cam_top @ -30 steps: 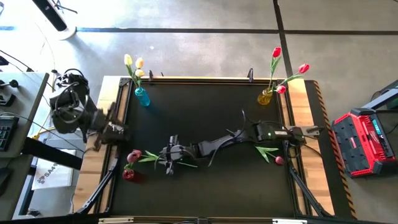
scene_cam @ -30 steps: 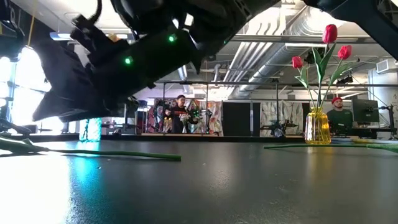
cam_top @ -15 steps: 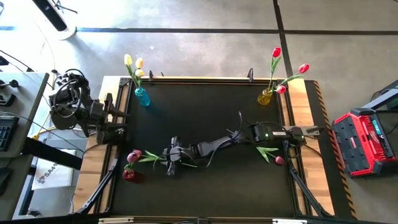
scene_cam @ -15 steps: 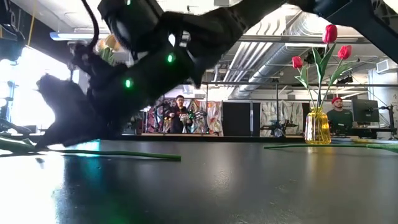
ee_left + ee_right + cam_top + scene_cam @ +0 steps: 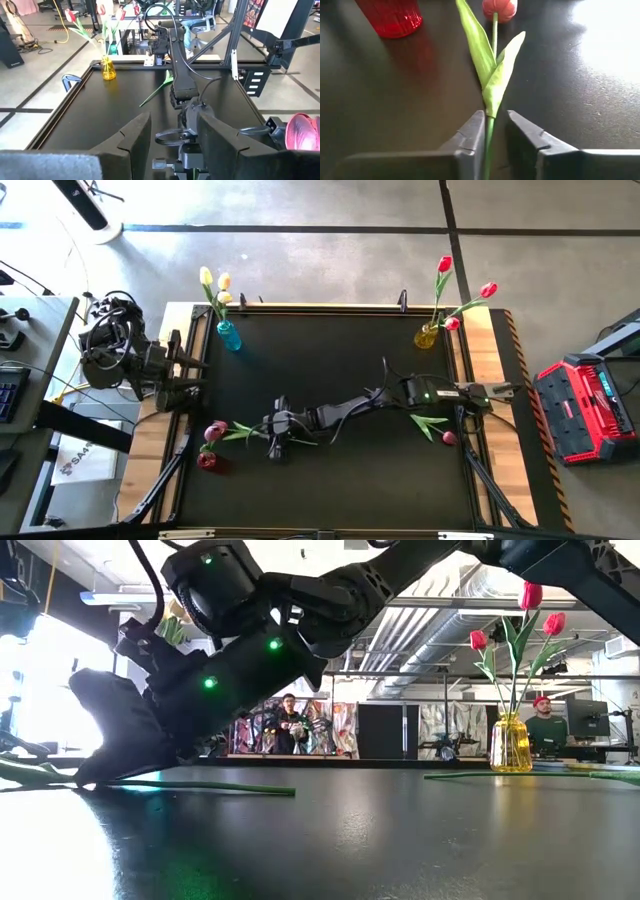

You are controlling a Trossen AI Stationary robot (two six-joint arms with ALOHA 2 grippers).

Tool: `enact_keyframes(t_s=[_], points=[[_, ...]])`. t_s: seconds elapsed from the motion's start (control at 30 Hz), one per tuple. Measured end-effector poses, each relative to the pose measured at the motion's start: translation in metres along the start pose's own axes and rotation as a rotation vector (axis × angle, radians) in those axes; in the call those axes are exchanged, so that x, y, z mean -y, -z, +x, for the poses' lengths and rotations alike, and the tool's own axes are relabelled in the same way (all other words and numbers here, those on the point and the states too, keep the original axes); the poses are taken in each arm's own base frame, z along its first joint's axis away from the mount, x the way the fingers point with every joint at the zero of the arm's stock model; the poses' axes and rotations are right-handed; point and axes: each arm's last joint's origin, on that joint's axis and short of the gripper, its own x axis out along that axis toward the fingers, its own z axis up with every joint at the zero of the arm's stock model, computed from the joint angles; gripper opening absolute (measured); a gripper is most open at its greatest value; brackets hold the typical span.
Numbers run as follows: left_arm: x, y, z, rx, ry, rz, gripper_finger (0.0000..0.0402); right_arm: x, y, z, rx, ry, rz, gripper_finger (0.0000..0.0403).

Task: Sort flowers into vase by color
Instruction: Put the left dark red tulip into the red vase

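The right gripper point(image 5: 277, 435) is extended across the black table top point(image 5: 330, 360) to its near-left area, lowered to the surface. In the right wrist view its two dark fingers point(image 5: 467, 137) stand narrow, one on each side of the thin green stem of a pink-red artificial tulip point(image 5: 492, 60) lying flat on the table. The stem sits in the slot between the fingers; whether the pads press it firmly cannot be determined. The tulip's head point(image 5: 499, 8) points away from the gripper, toward the left edge of the table, and its two green leaves spread just beyond the fingertips.

A small red glass vase point(image 5: 206, 461) stands near the left edge, just beside the tulip head. A blue glass vase point(image 5: 229, 336) at the far left holds cream-yellow tulips point(image 5: 214, 280). A yellow glass vase point(image 5: 427, 336) at the far right holds red tulips point(image 5: 446, 267). One more tulip with green leaves point(image 5: 437, 426) lies flat near the right edge, close to the base of the right arm.

The left gripper point(image 5: 188, 365) waits at the left edge of the table, clear of the flowers. In the left wrist view its fingers point(image 5: 136, 137) stand apart with nothing between them.
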Motion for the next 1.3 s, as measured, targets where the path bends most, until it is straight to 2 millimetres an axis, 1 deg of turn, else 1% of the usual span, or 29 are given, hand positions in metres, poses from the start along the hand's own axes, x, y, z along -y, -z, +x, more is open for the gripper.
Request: enact_keyframes(t_s=[0.13,0.17,0.3,0.4,0.43,0.57,0.67,0.73,0.83,0.9,1.0,1.2,1.3], points=[[0.0,0.0,0.0,-0.002,0.004,-0.005,0.0147,0.0,0.0,0.0,-0.003,-0.008,0.002,0.0016],[0.0,0.0,0.0,-0.002,0.005,-0.005,0.0147,-0.001,0.0,0.0,-0.003,-0.01,0.002,0.0008],[0.0,0.0,0.0,-0.002,0.005,-0.005,0.0147,-0.003,0.0,-0.001,-0.001,-0.008,0.019,0.0009],[0.0,0.0,0.0,-0.007,0.015,-0.03,0.0147,-0.005,-0.005,-0.004,0.024,0.011,0.033,0.0003],[0.001,0.0,0.0,-0.011,0.023,-0.037,0.0147,-0.007,-0.009,-0.006,0.049,0.026,0.047,0.0003],[0.001,0.0,0.0,-0.01,0.021,-0.048,0.0147,-0.007,-0.038,-0.026,0.15,0.143,0.119,0.0002],[0.0,0.0,0.0,0.0,-0.001,-0.048,0.0145,-0.006,-0.049,-0.036,0.185,0.256,0.165,0.0002],[0.0,0.0,0.0,0.004,-0.008,-0.047,0.014,-0.005,-0.05,-0.04,0.169,0.325,0.177,0.0001],[0.0,0.001,0.0,-0.007,-0.003,-0.035,0.0132,-0.01,-0.054,-0.049,0.15,0.359,0.185,0.0001],[0.002,0.006,0.003,-0.021,-0.009,-0.019,0.0128,-0.016,-0.055,-0.053,0.158,0.373,0.189,0.0001],[0.007,0.017,0.009,-0.041,-0.029,0.01,0.0123,-0.023,-0.05,-0.054,0.143,0.431,0.182,0.0001],[0.012,0.03,0.015,-0.059,-0.053,0.007,0.0121,-0.025,-0.04,-0.059,0.132,0.656,0.194,0.0],[0.012,0.032,0.016,-0.063,-0.054,-0.007,0.0121,-0.025,-0.04,-0.065,0.146,0.755,0.197,0.0]])
